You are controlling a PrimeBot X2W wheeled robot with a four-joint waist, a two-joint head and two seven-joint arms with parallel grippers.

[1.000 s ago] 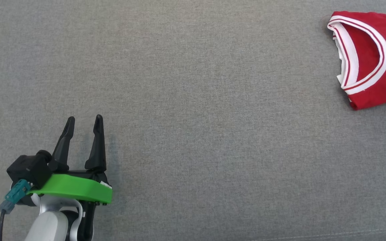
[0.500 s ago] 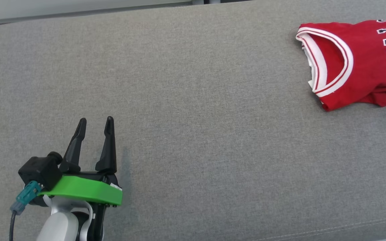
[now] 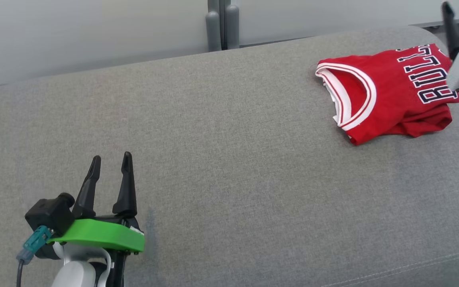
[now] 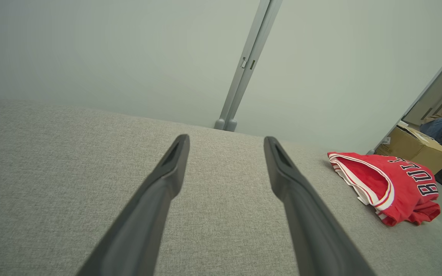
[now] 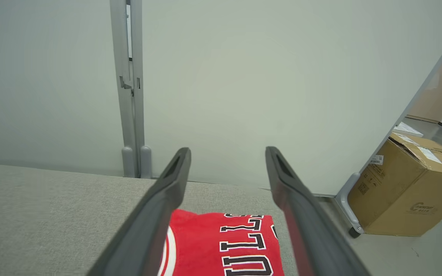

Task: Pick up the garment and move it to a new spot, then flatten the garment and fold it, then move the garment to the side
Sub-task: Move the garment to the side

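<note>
The garment (image 3: 389, 91) is a red jersey with white trim and dark lettering, lying folded at the far right of the grey fabric surface (image 3: 229, 159). My left gripper (image 3: 111, 156) stands open at the lower left, far from it, with nothing between its fingers. In the left wrist view the left gripper (image 4: 226, 138) points over bare fabric, the garment (image 4: 390, 184) off to the right. My right gripper (image 5: 226, 151) is open and empty, hovering over the garment (image 5: 221, 245). One of its fingers (image 3: 451, 30) shows at the right edge of the head view.
A pale partition wall with a grey post (image 3: 221, 24) runs behind the surface. A cardboard box (image 5: 405, 184) stands on the floor beyond the surface's right end. The surface's front seam (image 3: 412, 267) runs along the bottom right.
The head camera has tilted up and turned, so the whole picture shifted: the wall now shows and the garment sits further left. The right gripper has come into view. Both grippers stay open.
</note>
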